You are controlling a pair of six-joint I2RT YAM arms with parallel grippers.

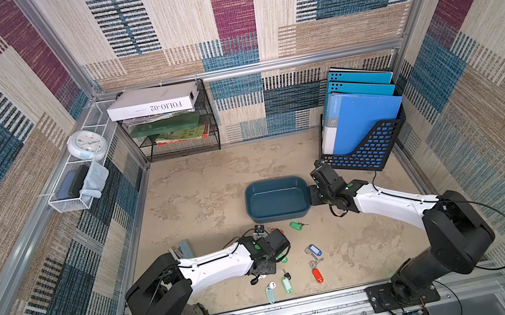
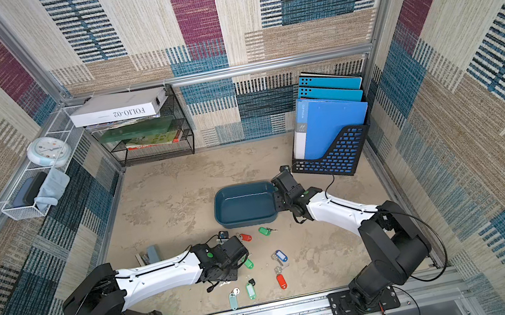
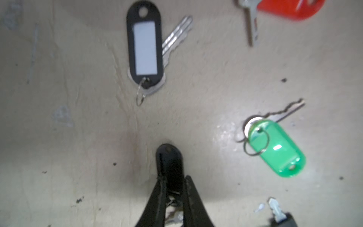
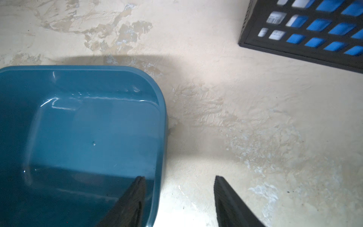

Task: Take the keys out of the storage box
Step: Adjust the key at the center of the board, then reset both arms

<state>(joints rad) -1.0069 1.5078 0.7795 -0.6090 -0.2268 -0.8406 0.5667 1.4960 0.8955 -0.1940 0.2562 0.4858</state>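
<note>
Pinching black-tagged key (image 3: 170,165): left fingers (image 3: 155,202); right fingers (image 4: 131,200) spread astride storage box (image 4: 161,118) wall, file holder (image 4: 290,51) near.

Blue folders (image 1: 365,117) fill the black file holder (image 1: 369,153).

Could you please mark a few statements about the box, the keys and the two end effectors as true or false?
1. The box is empty. True.
2. The right end effector is shut. False: its jaws stand open, astride the box's rim.
3. The left end effector grips a black tag. True.
4. The red key lies in the box. False: it lies on the table.
5. The folders lie flat. False: they stand in the holder.
</note>
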